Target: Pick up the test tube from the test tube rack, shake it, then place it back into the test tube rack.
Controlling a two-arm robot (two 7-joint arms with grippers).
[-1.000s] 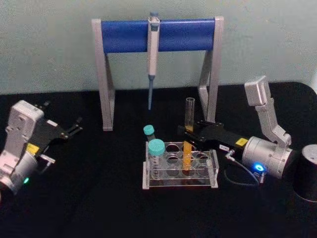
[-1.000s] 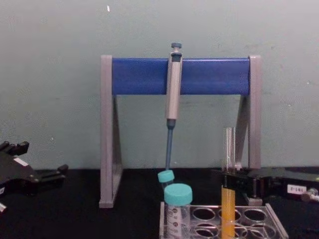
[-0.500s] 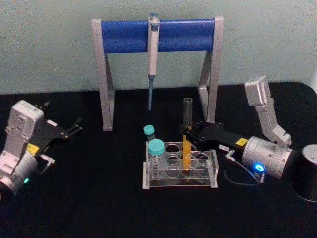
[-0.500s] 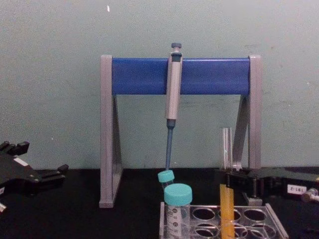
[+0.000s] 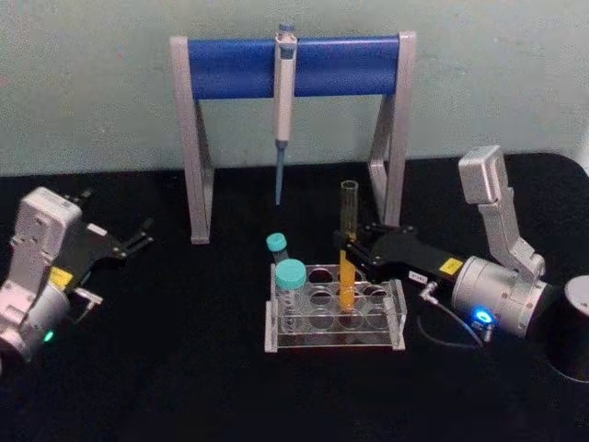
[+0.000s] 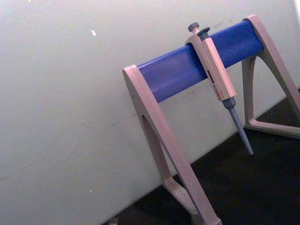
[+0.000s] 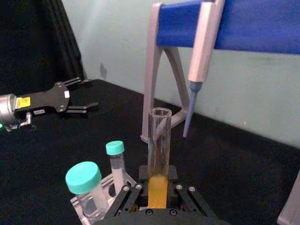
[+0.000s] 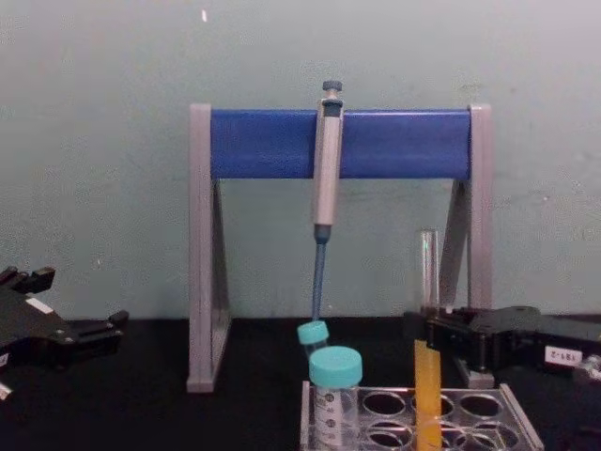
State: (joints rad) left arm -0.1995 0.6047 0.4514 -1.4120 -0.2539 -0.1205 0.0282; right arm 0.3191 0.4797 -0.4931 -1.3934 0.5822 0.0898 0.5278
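The test tube (image 5: 348, 235) stands upright, clear above and orange-yellow below. My right gripper (image 5: 352, 250) is shut on its middle, reaching in from the right. The tube's lower end still dips into a hole of the clear test tube rack (image 5: 391, 318). In the chest view the test tube (image 8: 427, 272) rises above the right gripper (image 8: 434, 336) and the test tube rack (image 8: 512, 418). The right wrist view shows the test tube (image 7: 158, 140) held between the dark fingers (image 7: 125, 196). My left gripper (image 5: 120, 214) rests open at the far left, well apart.
Two teal-capped tubes (image 5: 291, 276) stand in the rack's left end. Behind it is the blue-and-grey pipette stand (image 5: 294, 64) with a pipette (image 5: 283, 101) hanging from the bar. A dark cylinder (image 5: 576, 322) sits at the right edge. The table is black.
My right gripper has lifted the test tube a little straight up; its top stands higher and less of it sits in the rack. The left arm has not moved.
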